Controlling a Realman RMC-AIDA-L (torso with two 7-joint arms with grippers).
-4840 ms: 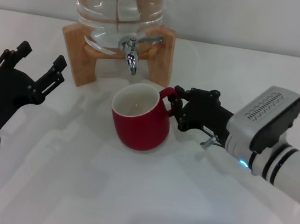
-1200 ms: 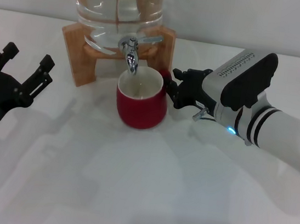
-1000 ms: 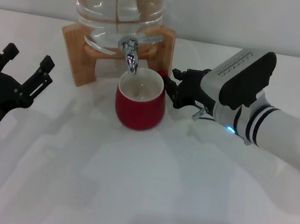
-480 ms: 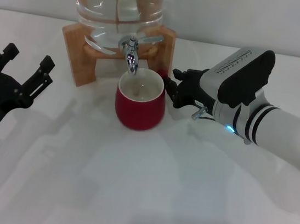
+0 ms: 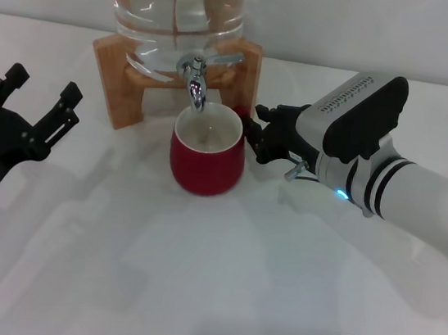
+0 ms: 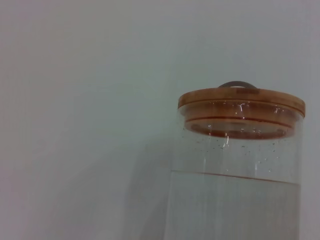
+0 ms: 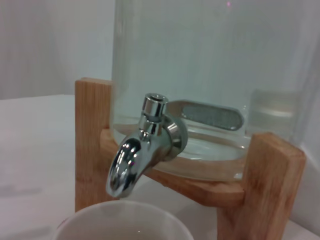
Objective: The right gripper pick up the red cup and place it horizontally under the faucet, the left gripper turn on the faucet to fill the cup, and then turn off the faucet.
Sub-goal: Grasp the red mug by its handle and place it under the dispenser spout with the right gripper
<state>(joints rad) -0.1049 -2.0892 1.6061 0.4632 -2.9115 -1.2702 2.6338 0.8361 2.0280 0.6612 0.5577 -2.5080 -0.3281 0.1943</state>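
The red cup (image 5: pixel 206 155) stands upright with its cream inside showing, right under the spout of the chrome faucet (image 5: pixel 195 82). The faucet sits on the glass water jar (image 5: pixel 176 14), and its flat lever (image 5: pixel 224 58) points to the right. My right gripper (image 5: pixel 250 133) is at the cup's right side, shut on its handle, which is mostly hidden. The right wrist view shows the faucet (image 7: pixel 145 146) close up, with the cup's rim (image 7: pixel 125 221) just below the spout. My left gripper (image 5: pixel 43 84) is open and empty at the left, well away from the faucet.
The jar rests on a wooden stand (image 5: pixel 112 66) at the back of the white table (image 5: pixel 209 281). The left wrist view shows only the jar's wooden lid (image 6: pixel 241 100) and glass wall against a pale backdrop.
My right gripper has carried the cup from in front of the stand to under the spout, nudging it slightly left in the last second. My left arm has drawn back a little.
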